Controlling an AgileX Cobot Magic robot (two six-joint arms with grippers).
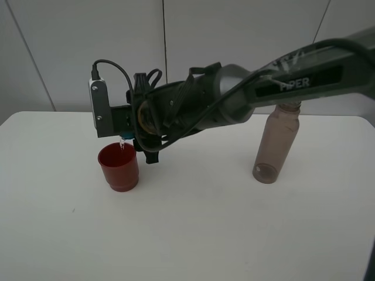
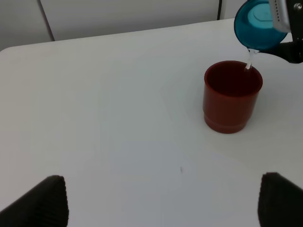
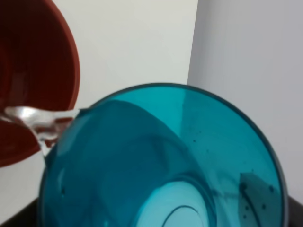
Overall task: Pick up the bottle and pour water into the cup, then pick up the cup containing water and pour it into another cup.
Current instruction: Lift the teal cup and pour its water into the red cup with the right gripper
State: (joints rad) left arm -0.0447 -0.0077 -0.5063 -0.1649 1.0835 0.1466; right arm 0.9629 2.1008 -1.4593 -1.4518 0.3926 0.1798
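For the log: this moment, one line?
pour two; right gripper shut on teal cup, tilted; water entering red cup; left gripper open

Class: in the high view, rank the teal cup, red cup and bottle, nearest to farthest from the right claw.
1. Teal cup: gripped, tipped to pour.
2. Red cup: just beneath, left side.
3. Bottle: standing far right.

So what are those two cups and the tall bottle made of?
The teal cup looks like plastic, glossy and see-through; its base shows through the wall. The red cup is likely plastic too, opaque and smooth with a dull sheen. The bottle is probably thin plastic, translucent smoky brown, its base visible through the side.
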